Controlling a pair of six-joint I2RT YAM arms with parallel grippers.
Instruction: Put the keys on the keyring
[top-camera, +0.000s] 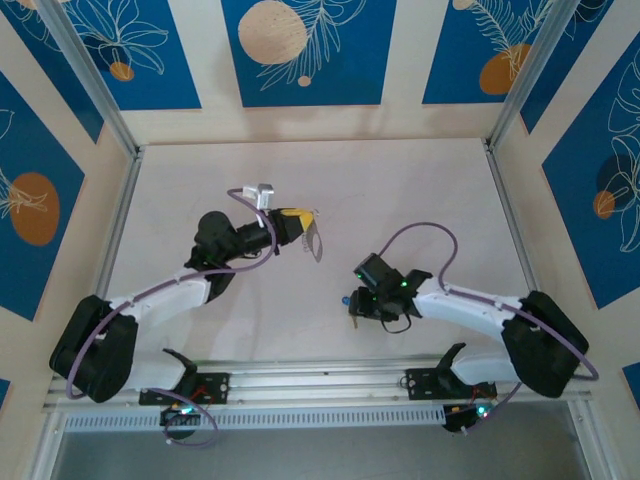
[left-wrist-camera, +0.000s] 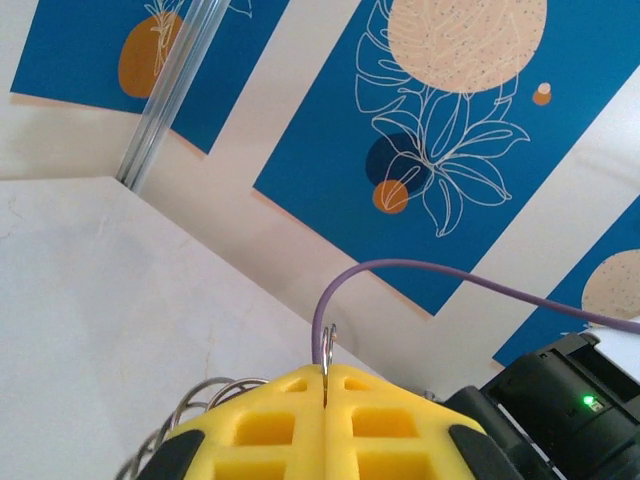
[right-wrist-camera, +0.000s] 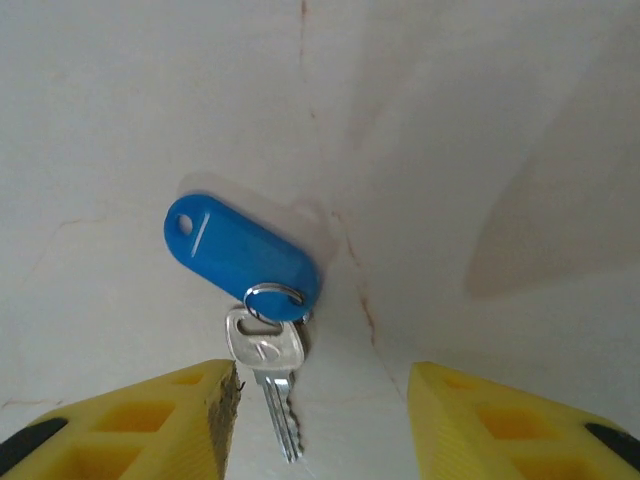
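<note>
A pale bench (top-camera: 300, 170) is enclosed by cream walls carrying blue panels (top-camera: 300, 50) printed with white leaf outlines and orange and tan discs. Slanting metal posts (top-camera: 85, 75) stand at the far corners. A metal rail (top-camera: 320, 385) runs along the near edge. Faint brown cracks (right-wrist-camera: 350, 270) line the bench surface.

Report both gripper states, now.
Left gripper: shut on the keyring.
Right gripper: open, empty, blue-tagged key just ahead of it.
</note>
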